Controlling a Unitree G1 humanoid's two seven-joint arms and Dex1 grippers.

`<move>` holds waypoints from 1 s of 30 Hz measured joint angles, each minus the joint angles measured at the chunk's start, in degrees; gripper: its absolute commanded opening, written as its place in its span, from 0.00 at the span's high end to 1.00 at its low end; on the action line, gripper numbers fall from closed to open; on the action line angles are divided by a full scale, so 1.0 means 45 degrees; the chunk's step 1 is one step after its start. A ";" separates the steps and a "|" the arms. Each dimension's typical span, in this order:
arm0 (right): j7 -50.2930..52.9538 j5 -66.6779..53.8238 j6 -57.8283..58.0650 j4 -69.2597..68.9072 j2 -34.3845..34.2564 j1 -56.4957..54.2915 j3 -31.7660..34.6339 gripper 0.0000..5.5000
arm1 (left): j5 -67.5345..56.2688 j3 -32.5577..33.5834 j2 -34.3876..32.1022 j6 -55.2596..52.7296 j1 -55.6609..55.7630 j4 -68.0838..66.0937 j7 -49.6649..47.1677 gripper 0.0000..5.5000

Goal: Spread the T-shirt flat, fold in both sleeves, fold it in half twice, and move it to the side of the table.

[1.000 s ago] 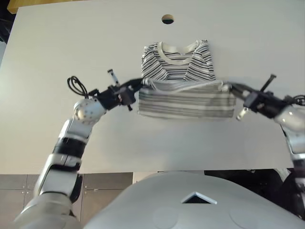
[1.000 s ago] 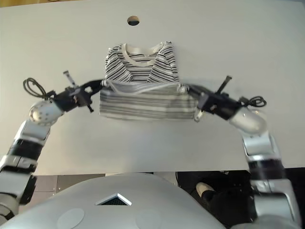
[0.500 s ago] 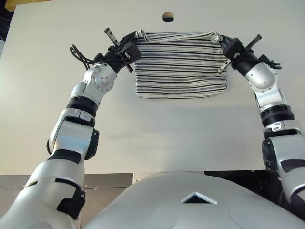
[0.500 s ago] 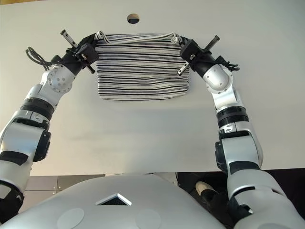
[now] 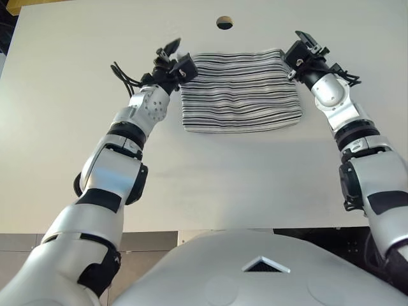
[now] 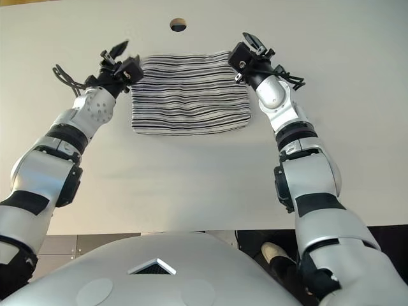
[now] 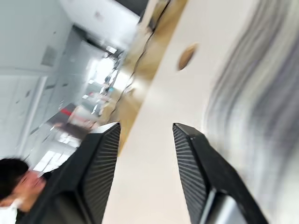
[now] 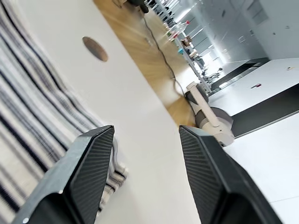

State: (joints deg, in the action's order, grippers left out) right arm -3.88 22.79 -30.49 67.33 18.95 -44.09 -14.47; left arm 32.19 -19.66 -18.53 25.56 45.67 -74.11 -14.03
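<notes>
1. T-shirt (image 5: 239, 89): striped, folded down to a rough rectangle. It lies flat on the white counter (image 5: 210, 185), far centre, with its surface slightly rippled.
2. Left pincer (image 5: 173, 51): just beside the shirt's far-left corner. Fingers are spread wide with nothing between them. Can't tell if it touches the cloth.
3. Right pincer (image 5: 310, 42): at the shirt's far-right corner. Also spread wide and holding nothing.
4. Left wrist view: only bare counter shows in the gap between the fingers, and the striped cloth is off to one side.
5. Right wrist view: the striped edge runs up to one finger (image 8: 86, 172) and the gap itself is bare counter.
6. Round cable hole (image 5: 224, 24): in the counter, just beyond the shirt's far edge and a bit left of its centre.
7. Both arms are stretched far out, one along each side of the shirt.
</notes>
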 measured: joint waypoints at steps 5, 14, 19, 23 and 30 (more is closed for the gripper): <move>-0.0798 -0.0127 -0.1727 -0.3161 0.1164 0.1831 -0.0034 0.54 | -0.0484 0.0588 -0.0280 -0.1449 0.0070 -0.0457 -0.0666 0.53; -0.2796 0.2419 -0.1555 -0.7882 0.4849 0.5951 -0.1497 0.54 | -0.2382 0.2376 0.0181 0.1177 -0.1678 0.1194 -0.2794 0.53; -0.1819 0.4101 -0.1209 -0.7349 0.4929 0.5071 -0.2491 0.54 | -0.2527 0.2473 0.0593 0.2010 -0.2119 0.2691 -0.3152 0.53; -0.2257 0.4427 -0.1256 -1.0070 0.6577 0.6358 -0.2522 0.54 | -0.2369 0.2399 0.0837 0.2238 -0.2834 0.3891 -0.3184 0.53; -0.5768 0.0849 -0.1912 -1.7614 0.9405 1.1133 -0.3116 0.54 | -0.2729 0.3019 0.0702 0.2182 -0.4079 0.5462 -0.3164 0.53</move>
State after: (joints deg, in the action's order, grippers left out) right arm -29.83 26.61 -39.10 -11.94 61.27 6.01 -28.49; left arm 19.91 -6.07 -15.38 35.38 27.31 -49.53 -28.27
